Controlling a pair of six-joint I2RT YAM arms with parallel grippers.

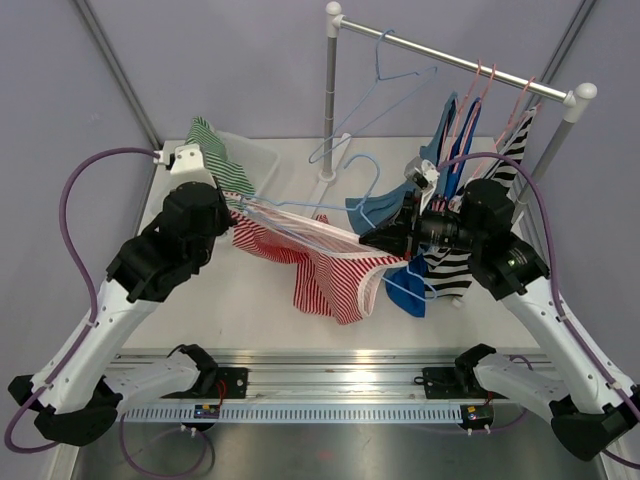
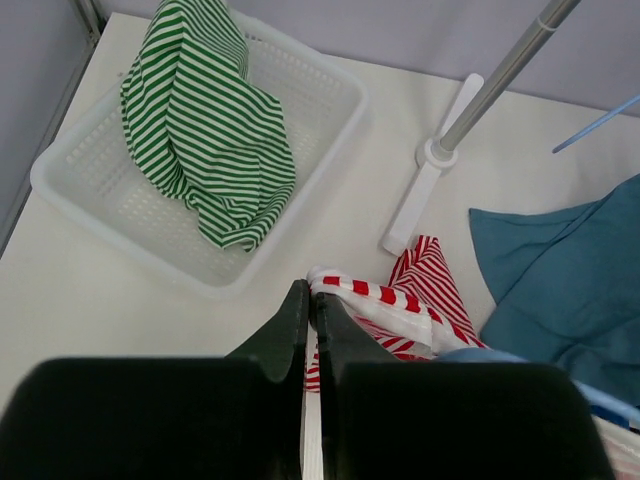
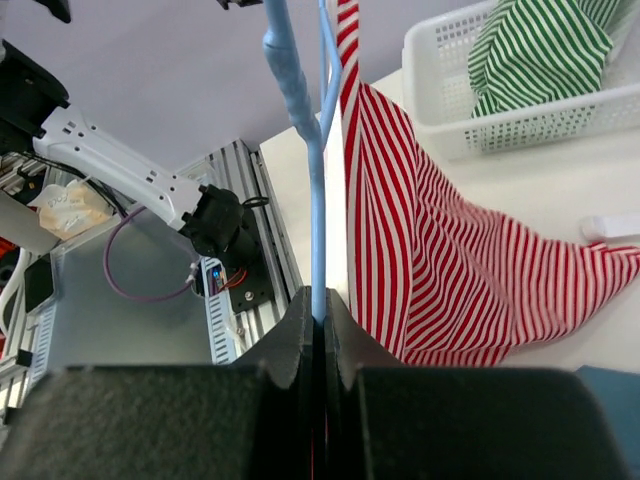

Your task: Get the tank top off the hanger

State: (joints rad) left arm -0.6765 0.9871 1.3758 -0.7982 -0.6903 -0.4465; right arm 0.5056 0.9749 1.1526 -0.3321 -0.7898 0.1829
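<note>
The tank top [image 1: 335,280], red-and-white striped, hangs stretched out sideways just in front of the rack [image 1: 331,90], its upper edge pulled taut and its lower part sagging in loose folds. The pale blue hanger [image 3: 295,90] runs inside it, roughly level along that edge.

You see the blue hanger [image 3: 318,200] run off the top edge of the right wrist view, its hook out of frame there. The right edge of the left wrist view cuts the teal garment [image 2: 570,280].
</note>
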